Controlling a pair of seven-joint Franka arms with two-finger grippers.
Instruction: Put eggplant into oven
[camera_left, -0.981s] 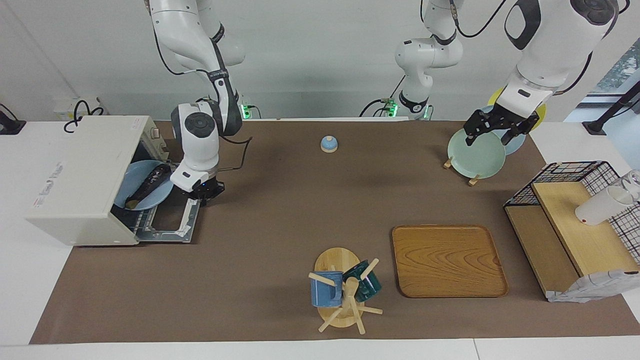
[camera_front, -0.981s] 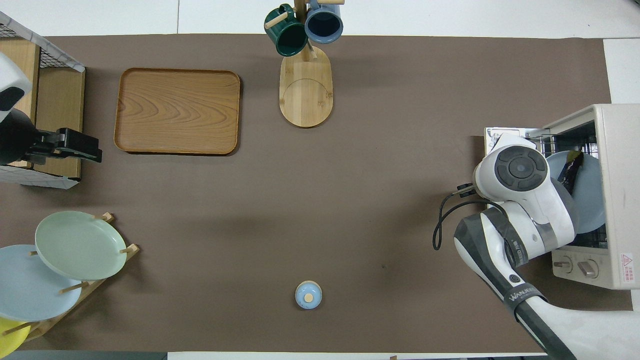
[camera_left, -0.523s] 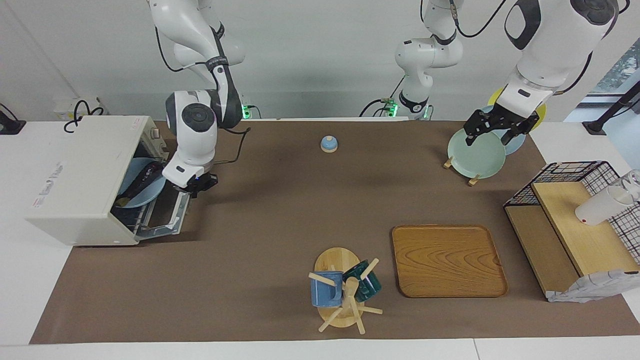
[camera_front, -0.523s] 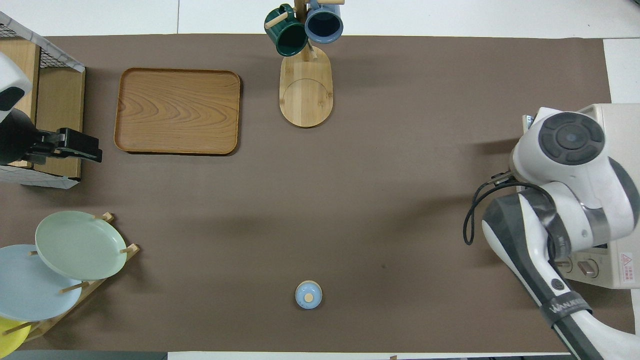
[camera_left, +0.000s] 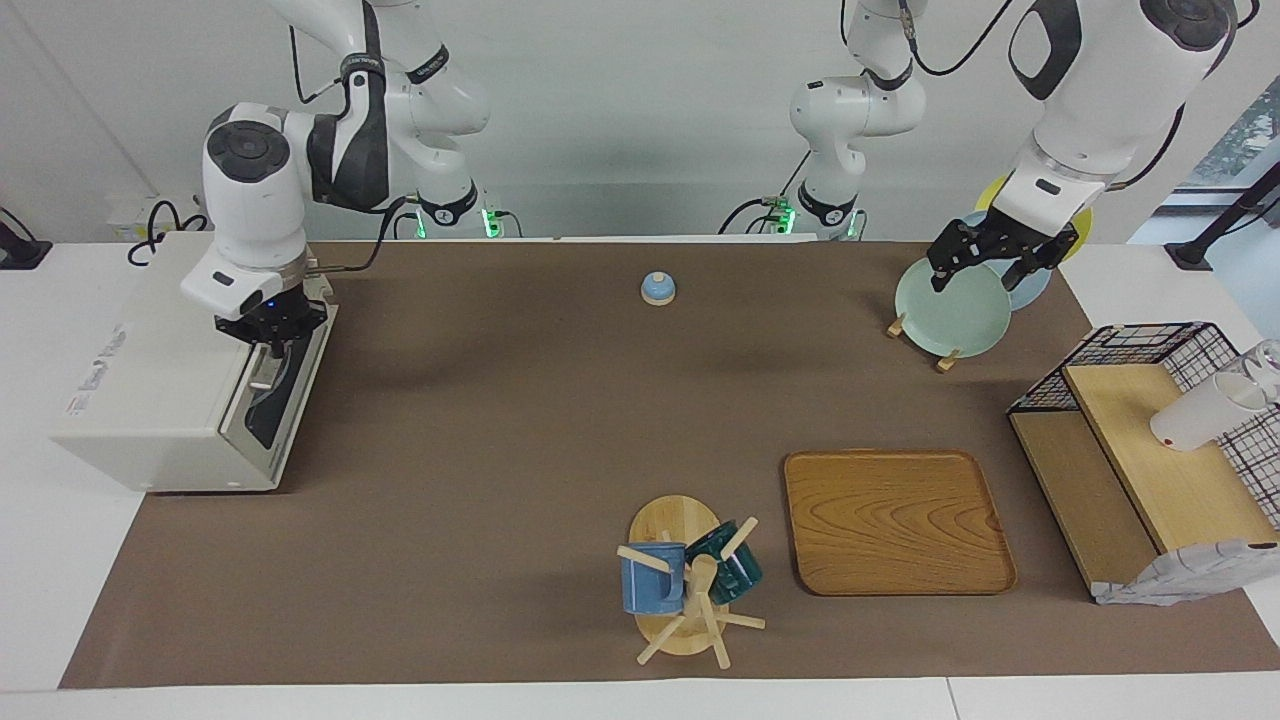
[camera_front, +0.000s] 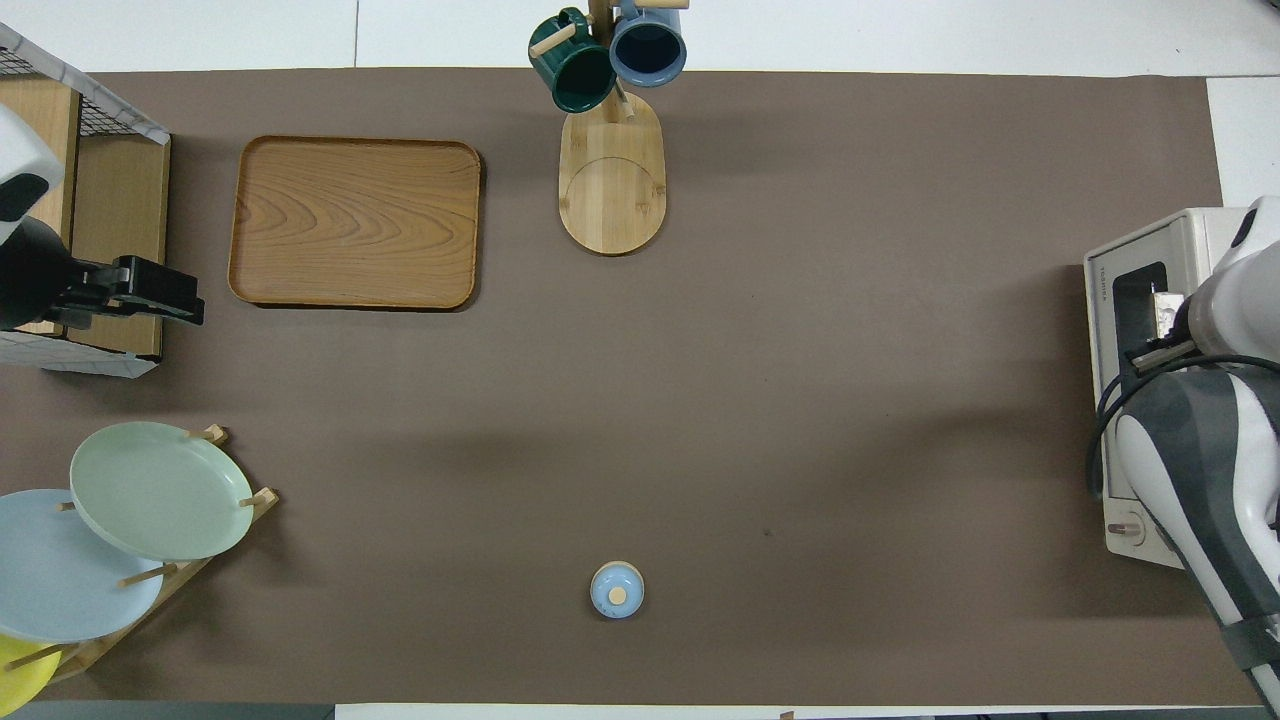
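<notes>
The off-white oven (camera_left: 150, 370) stands at the right arm's end of the table, its dark glass door (camera_left: 275, 410) shut upright. It also shows in the overhead view (camera_front: 1200, 235). The eggplant is hidden inside the oven. My right gripper (camera_left: 270, 338) is at the top edge of the door by the silver handle; in the overhead view (camera_front: 1165, 335) it sits over the door's top. My left gripper (camera_left: 985, 268) hangs open and empty near the plate rack, and waits there.
A small blue bell (camera_left: 657, 288) sits near the robots at mid-table. A wooden tray (camera_left: 895, 520) and a mug tree (camera_left: 685, 580) with two mugs lie farther out. A wire shelf (camera_left: 1150, 440) with a white cup stands at the left arm's end.
The right gripper swung the oven door up from flat open to shut, rising with it to its top edge. The plate and eggplant went out of sight. The left arm stayed still.
</notes>
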